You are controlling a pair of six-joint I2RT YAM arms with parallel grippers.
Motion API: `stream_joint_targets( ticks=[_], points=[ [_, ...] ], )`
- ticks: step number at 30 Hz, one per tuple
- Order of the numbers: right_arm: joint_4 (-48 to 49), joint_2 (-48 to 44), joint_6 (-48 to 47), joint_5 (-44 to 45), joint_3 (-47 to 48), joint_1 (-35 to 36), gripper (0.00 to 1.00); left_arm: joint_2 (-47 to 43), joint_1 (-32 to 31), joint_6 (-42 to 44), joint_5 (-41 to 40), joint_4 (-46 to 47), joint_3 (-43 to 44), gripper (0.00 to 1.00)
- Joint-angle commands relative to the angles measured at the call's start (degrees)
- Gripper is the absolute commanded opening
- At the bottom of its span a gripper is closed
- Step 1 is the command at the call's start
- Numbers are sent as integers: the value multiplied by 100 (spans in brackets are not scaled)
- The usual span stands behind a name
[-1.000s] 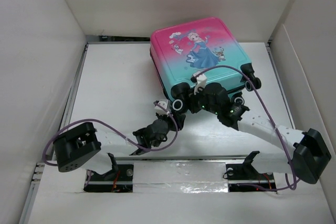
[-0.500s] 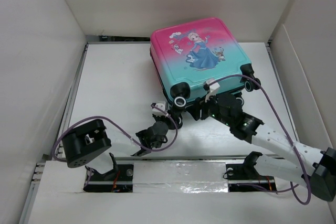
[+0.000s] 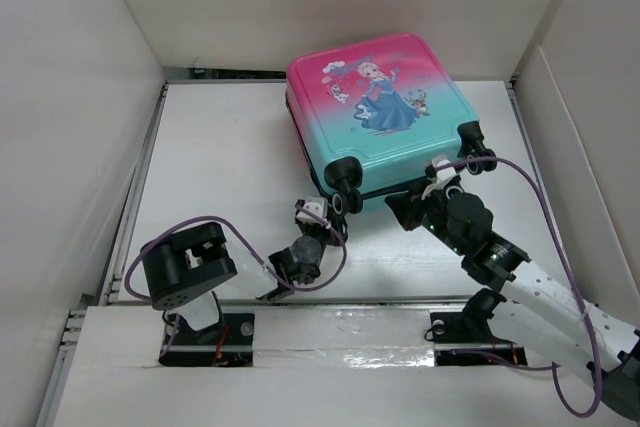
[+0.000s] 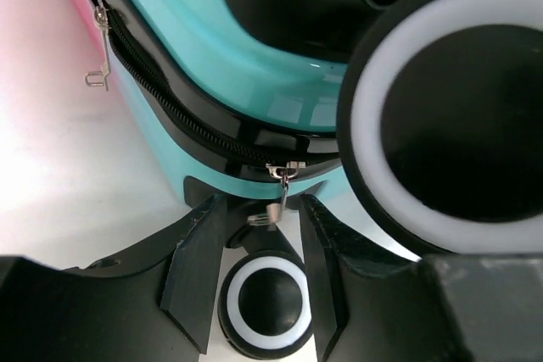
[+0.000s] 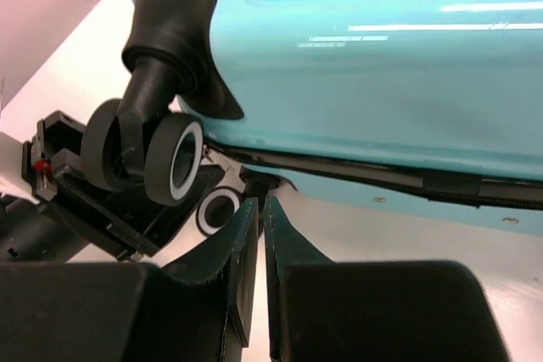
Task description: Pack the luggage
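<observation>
The luggage lies flat and zipped closed at the back of the table, princess print up, wheels toward me. My left gripper is at its near left corner, beside a wheel. In the left wrist view the left gripper is open, and a metal zipper pull hangs between its fingertips, untouched, off the black zipper. My right gripper is raised at the near edge. In the right wrist view it is shut and empty, pointing under the teal shell.
White walls enclose the table on the left, the back and the right. A second zipper pull hangs further along the seam. Caster wheels stick out at the luggage's near corners. Purple cables loop over both arms.
My right gripper has moved to the right along the luggage's near edge. My left arm's rear link swung right; its gripper stays at the wheel corner.
</observation>
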Motion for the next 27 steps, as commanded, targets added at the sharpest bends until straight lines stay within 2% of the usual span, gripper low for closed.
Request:
stream_joint_targets(
  ticks=[1,12,16,19,20,21,22,23,24,27],
  points=[
    [46,-131,19,-96,-7,-30,13,110,-8,436,-228,906,328,36],
    [-51,-412,1,-96,-77,-82,14,313,44,366,-298,817,460,32],
    [-42,-386,10,-166,-104,-82,14,471,97,472,-368,1169,504,23],
    [-34,-386,10,-218,-130,-82,16,515,150,568,-429,1283,574,11],
    [-25,-394,1,-262,-130,-82,18,515,150,621,-439,1371,540,2],
    [-25,-403,10,-263,-130,-82,22,515,150,673,-421,1432,522,0],
    [-16,-403,19,-332,-121,-82,37,454,150,709,-395,1450,504,0],
    [-42,-403,10,-350,-86,-82,48,419,150,700,-360,1425,469,0],
    [-60,-386,-8,-351,-16,-82,65,392,150,692,-281,1398,443,0],
    [-86,-281,-139,-544,194,93,82,331,150,648,-263,1398,320,0]
  ],
)
